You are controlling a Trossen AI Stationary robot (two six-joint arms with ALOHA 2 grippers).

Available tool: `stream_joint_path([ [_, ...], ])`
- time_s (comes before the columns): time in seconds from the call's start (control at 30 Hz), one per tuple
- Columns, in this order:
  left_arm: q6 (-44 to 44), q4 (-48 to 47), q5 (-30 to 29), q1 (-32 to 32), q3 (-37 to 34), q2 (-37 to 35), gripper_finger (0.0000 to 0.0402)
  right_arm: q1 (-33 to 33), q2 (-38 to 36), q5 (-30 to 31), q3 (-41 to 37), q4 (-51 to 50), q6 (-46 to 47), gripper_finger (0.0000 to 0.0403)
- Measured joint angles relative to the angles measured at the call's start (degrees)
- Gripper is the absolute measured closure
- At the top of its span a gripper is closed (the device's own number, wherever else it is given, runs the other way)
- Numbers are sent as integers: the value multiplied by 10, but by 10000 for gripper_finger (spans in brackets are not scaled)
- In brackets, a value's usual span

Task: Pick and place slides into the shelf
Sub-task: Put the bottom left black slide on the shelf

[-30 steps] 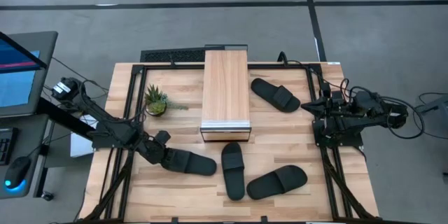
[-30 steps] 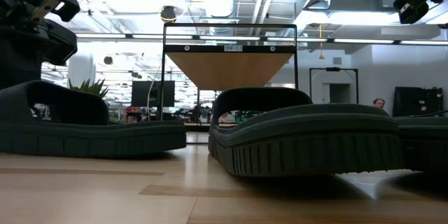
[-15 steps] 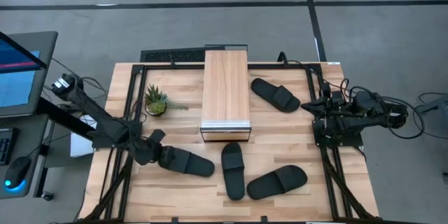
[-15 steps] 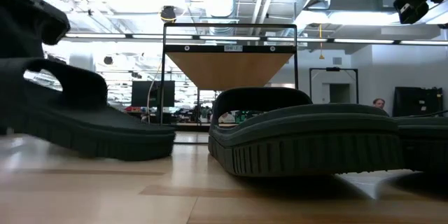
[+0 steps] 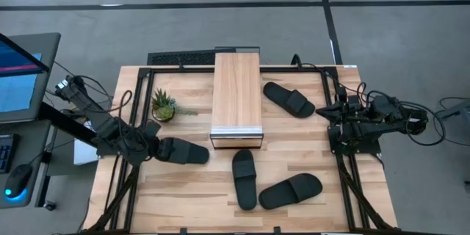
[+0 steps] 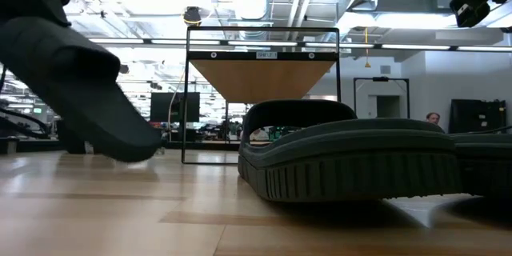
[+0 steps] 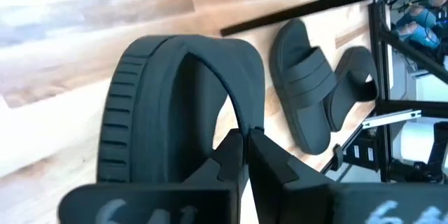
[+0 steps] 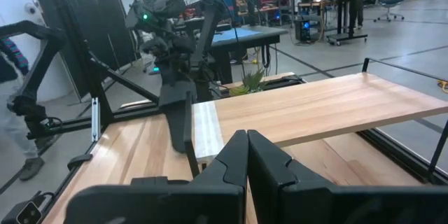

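My left gripper (image 5: pixel 152 147) is shut on one black slide (image 5: pixel 182 151) over the table's left part; in the low view this slide (image 6: pixel 76 88) slants with its free end down. Three more slides lie sole-down on the table: one right of the shelf (image 5: pixel 288 99), one in front of it (image 5: pixel 244 178), one near the front edge (image 5: pixel 290 191). The shelf (image 5: pixel 236 95) stands at the table's far middle. My right gripper (image 5: pixel 334 114) waits, shut, at the table's right edge, touching nothing. My left gripper (image 7: pixel 246 134) pinches the slide's strap (image 7: pixel 234 115) between its two fingers, at the end of the slide that points to the table's left. The fingers come from the table's left, slanting down. The slide is lifted clear and tilted, its free end (image 6: pixel 132 148) lowest.
A small potted plant (image 5: pixel 163 106) stands left of the shelf, just beyond the held slide. A black frame (image 5: pixel 136 103) runs round the table's edges. The nearest lying slide (image 6: pixel 352 160) fills the low view's middle and right. Bare wood (image 5: pixel 183 198) shows at the front left.
My left gripper has risen and drawn back toward the table's left and far edge, with the slide in its hold. The slide lay flat on the table; first its strap end came up, then the whole slide came clear, tilted with its free end down.
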Motion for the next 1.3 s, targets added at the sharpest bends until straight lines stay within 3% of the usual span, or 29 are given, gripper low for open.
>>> stream_joint_path([
  [0.4, 16, -131, -34, 0, 91, -2, 401, 0, 0, 0, 0, 0, 0, 403],
  [0.73, 44, -242, -131, 0, 181, -2, 401, 0, 0, 0, 0, 0, 0, 403],
  [1.1, 134, -244, -273, 16, 229, -23, 401, 0, 0, 0, 0, 0, 0, 403],
  [1.3, 187, -238, -292, 62, 230, -52, 401, 0, 0, 0, 0, 0, 0, 403],
])
